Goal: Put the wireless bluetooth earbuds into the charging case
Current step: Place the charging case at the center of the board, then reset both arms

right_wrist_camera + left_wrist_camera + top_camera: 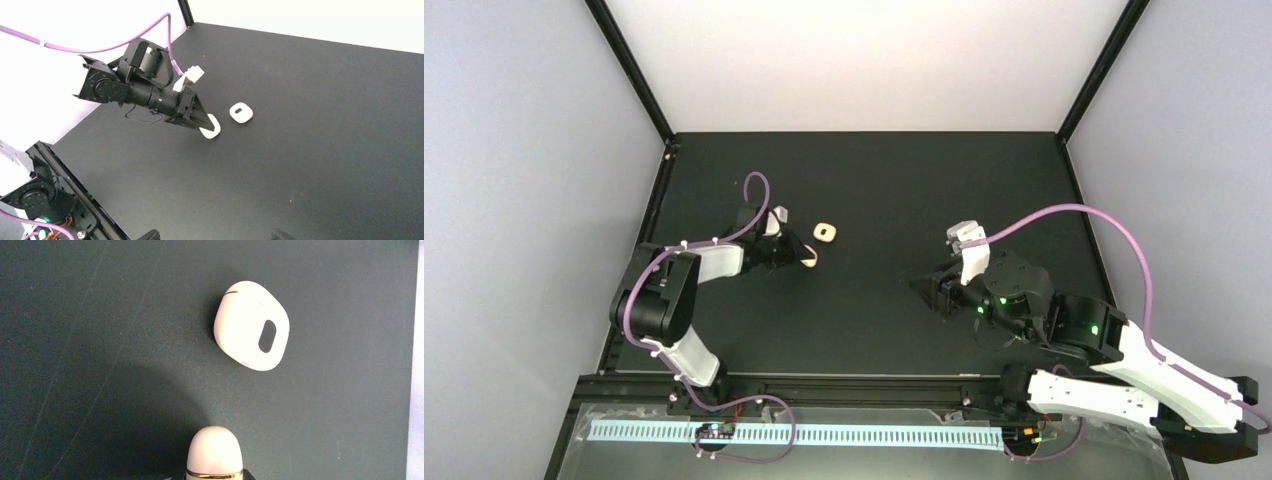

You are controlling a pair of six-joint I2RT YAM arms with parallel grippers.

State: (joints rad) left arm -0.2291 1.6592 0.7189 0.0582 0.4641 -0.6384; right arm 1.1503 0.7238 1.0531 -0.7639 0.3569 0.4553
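My left gripper is shut on a cream-white charging case with a thin gold band, holding it low over the black table. The case's rounded end sticks out beyond the jaws. A second cream-white case, with a dark oval opening on its face, lies flat on the table just beyond the held one. My right gripper stands open and empty over the table's right half, well apart from both cases. The earbuds are out of view.
The black table is bounded by black frame posts and pale walls on three sides. A purple cable loops above the right arm. A black rail runs along the near edge.
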